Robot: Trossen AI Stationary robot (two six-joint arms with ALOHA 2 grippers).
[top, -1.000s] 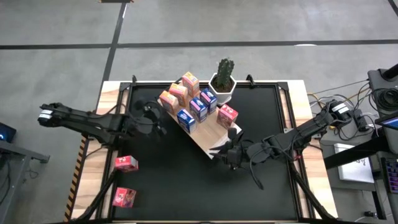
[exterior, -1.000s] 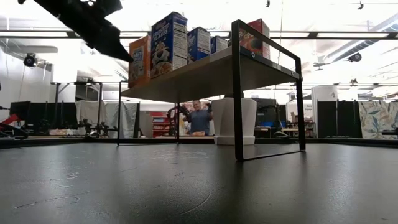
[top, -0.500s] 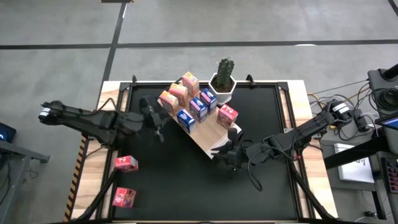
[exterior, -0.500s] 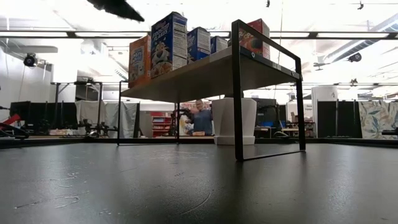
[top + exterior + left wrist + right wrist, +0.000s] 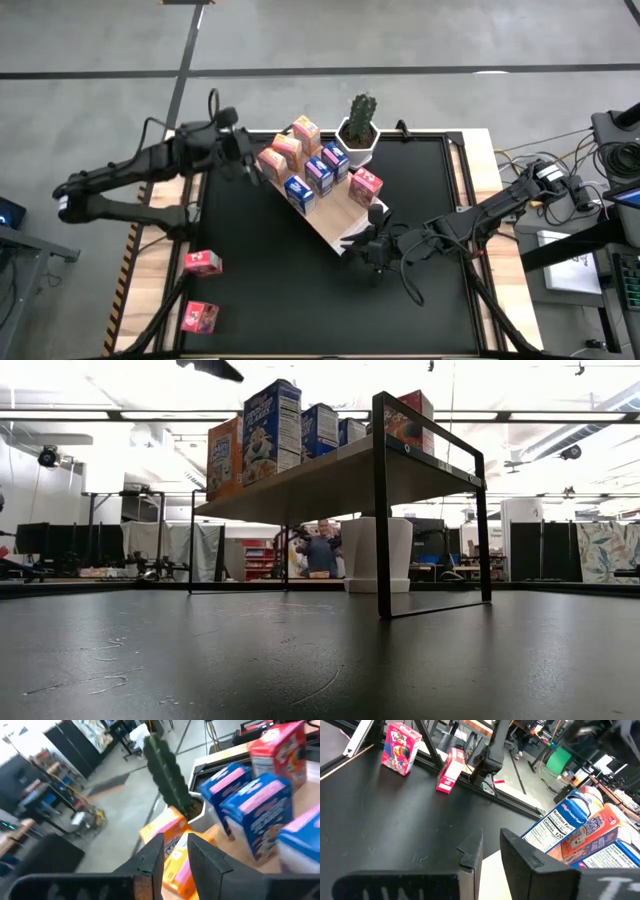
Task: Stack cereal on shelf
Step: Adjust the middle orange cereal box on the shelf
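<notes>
The shelf (image 5: 325,220) is a light-wood board on black legs (image 5: 381,510) and stands slantwise on the black table. Several cereal boxes stand on it: orange ones (image 5: 272,160), blue ones (image 5: 320,175) and a red one (image 5: 366,185). Two pink boxes (image 5: 203,262) (image 5: 200,317) stand on the black tabletop by its left edge. My left gripper (image 5: 250,170) (image 5: 175,852) hangs high beside the orange boxes (image 5: 172,845), its fingers a narrow gap apart and empty. My right gripper (image 5: 358,243) (image 5: 491,845) stands over the shelf's near corner (image 5: 490,867), also narrowly open and empty.
A cactus in a white pot (image 5: 360,130) stands at the shelf's far side. Bare black tabletop (image 5: 270,290) lies on the shelf's near side. A person (image 5: 322,550) is far behind the table.
My left gripper has risen and swung toward the table's far edge, from beside the shelf's left end up to the orange boxes, turning as it went. In the low view it has climbed to the picture's top. The boxes and shelf have stayed put.
</notes>
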